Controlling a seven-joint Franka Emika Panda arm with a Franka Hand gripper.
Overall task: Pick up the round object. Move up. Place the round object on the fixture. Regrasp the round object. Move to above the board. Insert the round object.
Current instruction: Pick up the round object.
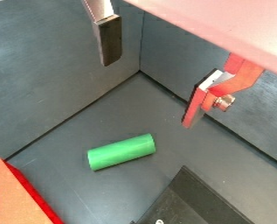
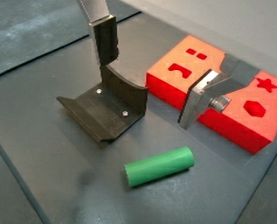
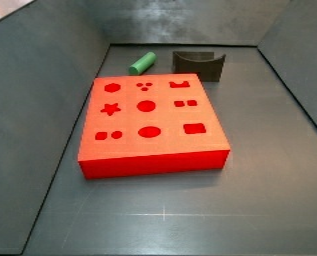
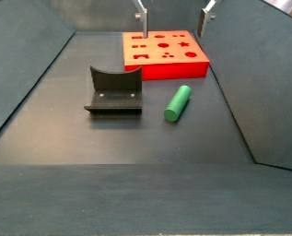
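The first step, the pick-up, is not yet done: the peg (image 4: pixel 178 101) lies on the floor beside the fixture (image 4: pixel 113 90), and the gripper (image 2: pixel 152 79), jaws wide open and empty, must descend over it.

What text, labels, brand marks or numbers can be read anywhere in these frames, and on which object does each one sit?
None: no view shows readable text.
Board: only shaped holes, no lettering.
Round object: plain green, unmarked.
Fixture: dark, only small pale dots on it, no label.
Gripper: open above the floor beside the fixture; bare silver fingers with dark pads, no brand visible.
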